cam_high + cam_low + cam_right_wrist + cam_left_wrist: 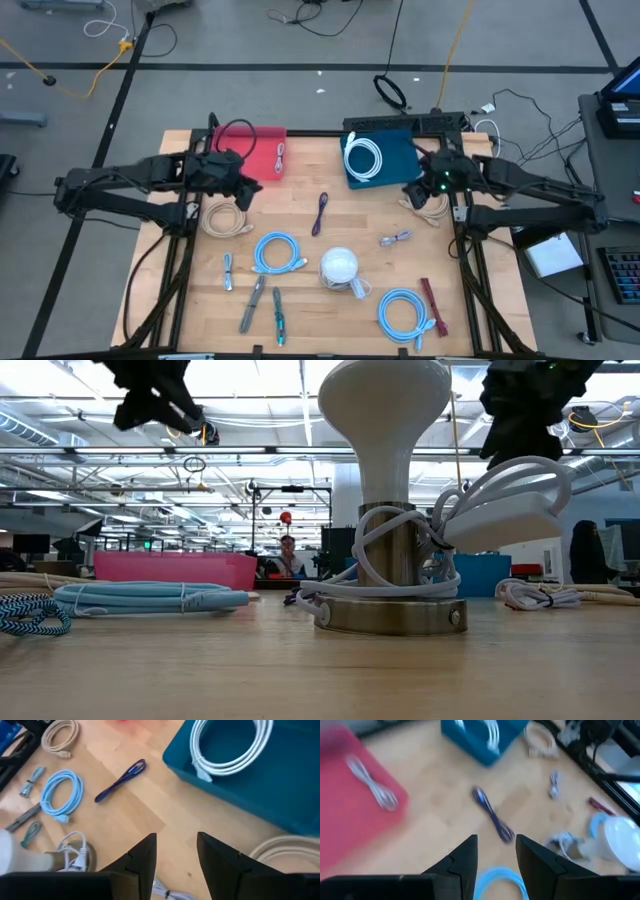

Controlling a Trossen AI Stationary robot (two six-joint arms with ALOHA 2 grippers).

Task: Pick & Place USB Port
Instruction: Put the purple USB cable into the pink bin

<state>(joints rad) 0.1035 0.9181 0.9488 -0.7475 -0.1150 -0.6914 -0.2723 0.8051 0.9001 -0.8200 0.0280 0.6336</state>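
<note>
Your left gripper (495, 857) hangs above the table (365, 205) near its far left corner, just in front of the red bin (258, 160). Its fingers stand a narrow way apart with nothing between them. A thin grey cable (279, 157) lies in that bin, and a beige coil (225, 218) rests on the wood beside the gripper.

The piece most likely meant by the task is the purple cable (320, 213). It lies folded into a slim bundle at the middle of the table, between the two arms and apart from every other cord. It sits ahead of the left gripper, near but not under it, and about as far from the right one.

Expect it to be light, soft and floppy. Its ends will droop once lifted, and a thin bundle can slip out of a loose pinch. Take it across the middle of the fold, where the strands run together, not at a plug end.

Nearer the front edge lie a pale blue coil (279, 252) and a white lamp (340, 268), both clear of the purple cable.

The blue bin (400, 165) at the far edge holds a white cable (365, 157). Your right gripper (176, 855) hovers by that bin's near corner, empty, with its fingers also a narrow way apart.
</note>
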